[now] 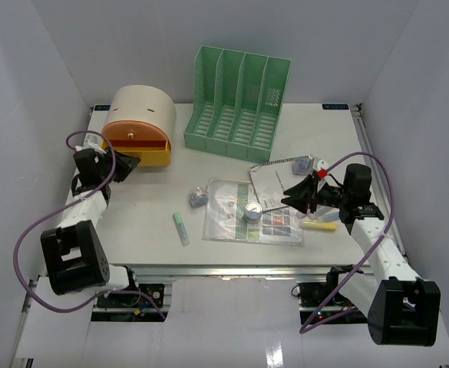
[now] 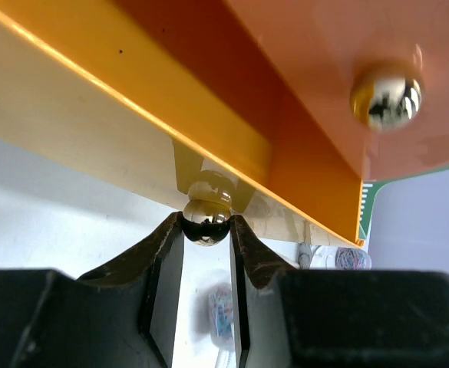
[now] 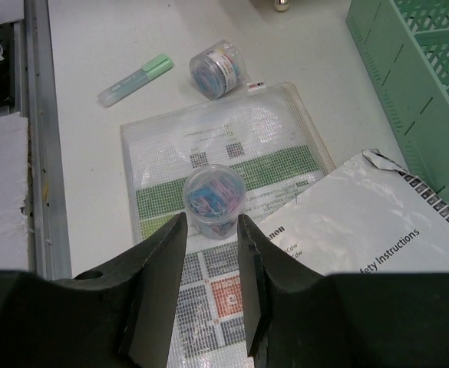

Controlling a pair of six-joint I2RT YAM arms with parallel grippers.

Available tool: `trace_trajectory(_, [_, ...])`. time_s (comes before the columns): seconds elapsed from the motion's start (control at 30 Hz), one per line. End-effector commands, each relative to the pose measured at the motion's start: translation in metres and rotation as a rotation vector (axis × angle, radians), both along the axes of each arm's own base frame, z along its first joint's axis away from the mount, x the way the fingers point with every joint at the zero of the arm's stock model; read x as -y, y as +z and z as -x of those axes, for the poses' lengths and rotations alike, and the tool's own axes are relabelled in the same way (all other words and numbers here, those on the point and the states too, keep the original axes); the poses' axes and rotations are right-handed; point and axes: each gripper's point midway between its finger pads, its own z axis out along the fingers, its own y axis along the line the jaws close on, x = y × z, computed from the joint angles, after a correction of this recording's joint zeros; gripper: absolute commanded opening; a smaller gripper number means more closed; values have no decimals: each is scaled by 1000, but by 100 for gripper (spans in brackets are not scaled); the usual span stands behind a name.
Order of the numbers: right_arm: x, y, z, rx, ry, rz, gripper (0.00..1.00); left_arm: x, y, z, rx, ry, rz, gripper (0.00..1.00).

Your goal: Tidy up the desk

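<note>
Robot lab test cell, dressed up as an office desk. Plain white walls (image 1: 24,77) box it in on three sides. White table (image 1: 147,188) with metal rail edges. Left arm (image 1: 78,230) and right arm (image 1: 381,257) are bolted at the near edge, well in front of the green rack (image 1: 239,100), with purple cable (image 1: 18,247) looping off them. Office props: drawer box (image 1: 140,123) just left of the rack; manual (image 1: 279,178), document sleeve (image 1: 228,218), clip jars (image 1: 252,211) and highlighter (image 1: 181,228) in front of it.
</note>
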Motion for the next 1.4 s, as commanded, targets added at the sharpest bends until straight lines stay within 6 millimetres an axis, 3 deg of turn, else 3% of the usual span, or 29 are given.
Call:
trace_trajectory(0.0, [0, 2, 1, 32, 17, -5, 39, 4, 18, 30, 59, 18, -18, 17])
trace_trajectory(0.17, [1, 2, 0, 40, 13, 5, 40, 8, 8, 51, 45, 24, -35, 19])
trace_trajectory(0.33, [1, 3, -1, 48, 10, 10, 40, 6, -4, 55, -2, 31, -41, 64])
trace_trajectory(0.37, [2, 1, -1, 41, 7, 12, 40, 7, -2, 55, -2, 25, -42, 77])
trace_trajectory(0.43, [2, -1, 0, 27, 4, 17, 40, 6, 5, 56, 11, 23, -61, 91])
trace_trajectory(0.57, [3, -2, -1, 25, 1, 22, 40, -2, 22, 67, 21, 39, -156, 93])
trace_trajectory(0.67, [3, -3, -2, 23, -3, 25, 41, -5, 50, 85, 107, 46, -264, 93])
trace_trajectory(0.73, [3, -4, -2, 22, -4, 27, 42, -2, 59, 97, 142, 23, -308, 93])
trace_trajectory(0.8, [4, -4, -3, 26, -5, 30, 42, 9, 63, 107, 182, -41, -330, 93])
trace_trajectory(0.87, [4, -5, -3, 24, -10, 34, 42, 35, 61, 118, 218, -177, -294, 93])
trace_trajectory(0.9, [4, -5, -3, 24, -10, 34, 42, 36, 62, 119, 226, -187, -296, 93])
trace_trajectory(1.03, [5, -6, -4, 26, -17, 41, 43, 104, 61, 146, 306, -531, -158, 94])
trace_trajectory(1.17, [6, -9, -6, 25, -27, 50, 44, 153, 69, 163, 347, -689, -160, 96])
trace_trajectory(1.27, [7, -10, -8, 23, -37, 57, 45, 169, 67, 158, 311, -679, -175, 96])
trace_trajectory(1.37, [8, -11, -9, 20, -43, 61, 46, 188, 51, 153, 244, -671, -219, 98])
